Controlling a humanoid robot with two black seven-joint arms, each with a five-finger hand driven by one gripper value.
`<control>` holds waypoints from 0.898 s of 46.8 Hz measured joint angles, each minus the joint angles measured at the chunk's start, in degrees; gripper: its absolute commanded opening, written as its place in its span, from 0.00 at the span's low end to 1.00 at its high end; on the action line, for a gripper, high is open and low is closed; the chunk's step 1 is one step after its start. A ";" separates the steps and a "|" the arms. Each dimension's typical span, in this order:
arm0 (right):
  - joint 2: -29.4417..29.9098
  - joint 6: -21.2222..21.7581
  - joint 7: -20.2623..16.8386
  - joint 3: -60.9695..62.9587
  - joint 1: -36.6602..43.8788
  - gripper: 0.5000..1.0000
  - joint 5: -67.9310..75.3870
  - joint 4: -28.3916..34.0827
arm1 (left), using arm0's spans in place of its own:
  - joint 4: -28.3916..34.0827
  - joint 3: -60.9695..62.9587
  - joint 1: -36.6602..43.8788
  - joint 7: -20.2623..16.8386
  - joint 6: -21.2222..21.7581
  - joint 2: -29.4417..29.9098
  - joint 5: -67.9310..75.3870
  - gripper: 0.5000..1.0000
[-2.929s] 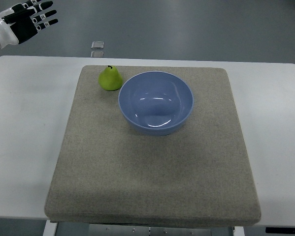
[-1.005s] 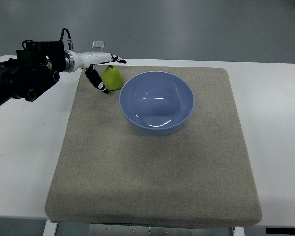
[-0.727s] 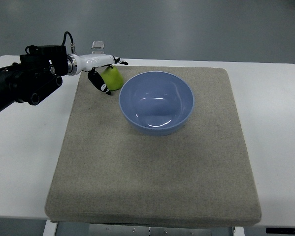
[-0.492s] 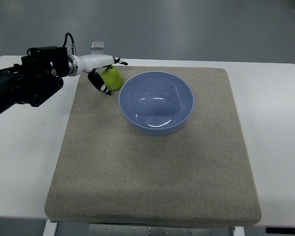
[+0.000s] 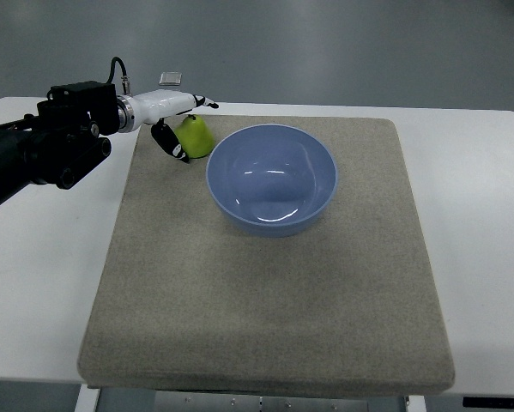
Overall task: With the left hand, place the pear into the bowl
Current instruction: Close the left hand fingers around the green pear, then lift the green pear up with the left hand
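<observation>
A green pear point(image 5: 196, 137) stands on the grey mat point(image 5: 265, 292) at its far left, just left of the blue bowl point(image 5: 272, 178). My left hand point(image 5: 188, 127) comes in from the left on a black arm point(image 5: 42, 142) and is open around the pear. The black thumb point(image 5: 168, 142) presses against the pear's left side, and the other fingers point(image 5: 203, 102) stretch nearly straight past its far side. The pear's base still looks level with the mat. The bowl holds nothing. My right hand is out of view.
The mat covers most of a white table point(image 5: 480, 223). A small grey block point(image 5: 172, 78) lies on the floor beyond the table's far edge, behind the hand.
The left hand came down from the top left corner to the pear and is still open around it. Over the last second hand and pear shifted only slightly away from me.
</observation>
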 measured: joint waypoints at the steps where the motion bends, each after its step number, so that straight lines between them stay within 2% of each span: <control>1: 0.00 0.00 0.00 0.00 0.01 0.85 0.00 0.01 | 0.02 0.00 0.02 0.00 0.00 -0.02 0.01 0.95; 8: 0.00 0.00 0.00 0.00 0.03 0.85 0.00 0.00 | 0.09 0.76 0.09 0.00 0.02 0.02 0.11 0.86; 12: 0.00 0.00 0.00 0.00 0.03 0.85 0.00 -0.01 | 0.09 0.86 0.11 0.00 0.02 0.05 0.15 0.74; 16: 0.00 0.00 0.00 0.00 0.06 0.85 0.00 0.00 | 0.09 1.06 0.12 0.00 0.02 0.06 0.20 0.72; 19: 0.00 0.00 0.00 0.00 0.04 0.85 0.00 0.00 | 0.09 1.13 0.16 0.00 0.02 0.06 0.20 0.65; 22: 0.00 0.00 0.00 0.00 0.02 0.85 0.00 -0.02 | 0.07 1.18 0.44 0.00 0.02 0.06 0.24 0.63; 24: 0.00 0.00 0.00 0.00 0.03 0.85 0.00 0.00 | 0.03 1.23 0.74 0.00 0.02 0.06 0.27 0.57; 27: 0.00 0.00 0.00 0.00 0.02 0.85 0.00 0.00 | 0.02 1.23 0.81 0.00 0.02 0.06 0.28 0.54; 29: 0.00 0.00 0.00 0.00 -0.01 0.85 0.00 0.02 | 0.01 1.23 0.82 0.00 0.02 0.06 0.28 0.47; 35: 0.00 0.00 0.00 0.00 0.01 0.85 0.00 0.02 | -0.24 1.14 0.89 -0.04 0.02 0.21 0.22 0.46; 42: 0.00 0.00 0.00 0.00 0.04 0.85 0.00 0.00 | -0.44 0.98 1.00 -0.02 0.02 0.62 0.20 0.21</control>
